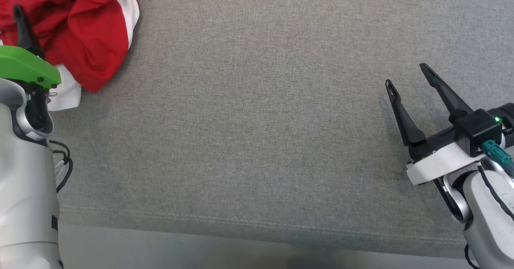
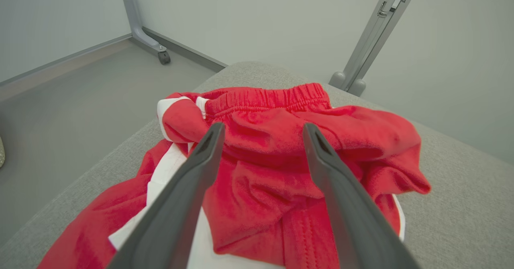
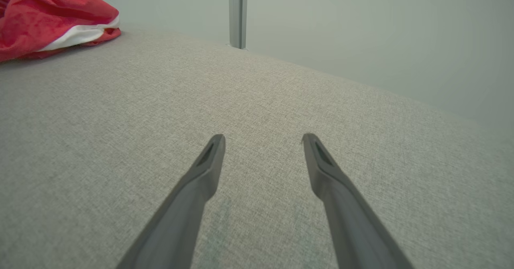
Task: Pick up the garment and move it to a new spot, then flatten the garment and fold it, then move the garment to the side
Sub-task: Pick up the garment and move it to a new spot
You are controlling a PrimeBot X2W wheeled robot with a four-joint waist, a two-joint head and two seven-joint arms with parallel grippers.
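Your left end effector point(image 2: 263, 127) hangs over the shorts point(image 2: 261, 188), fingers apart; your right end effector point(image 1: 406, 74) is spread too. If you pinch only one loose fold, it can slip.

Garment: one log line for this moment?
stage: pre-grasp | garment: crumpled, robot's left on grey surface | left gripper: open, over garment, not gripping | right gripper: open, apart from garment

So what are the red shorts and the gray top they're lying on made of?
Red shorts: soft matte cloth, maybe sporty polyester; it wrinkles and has a gathered elastic waistband.
Gray top: woven upholstery fabric, matte; fine flecked weave and a stitched seam.
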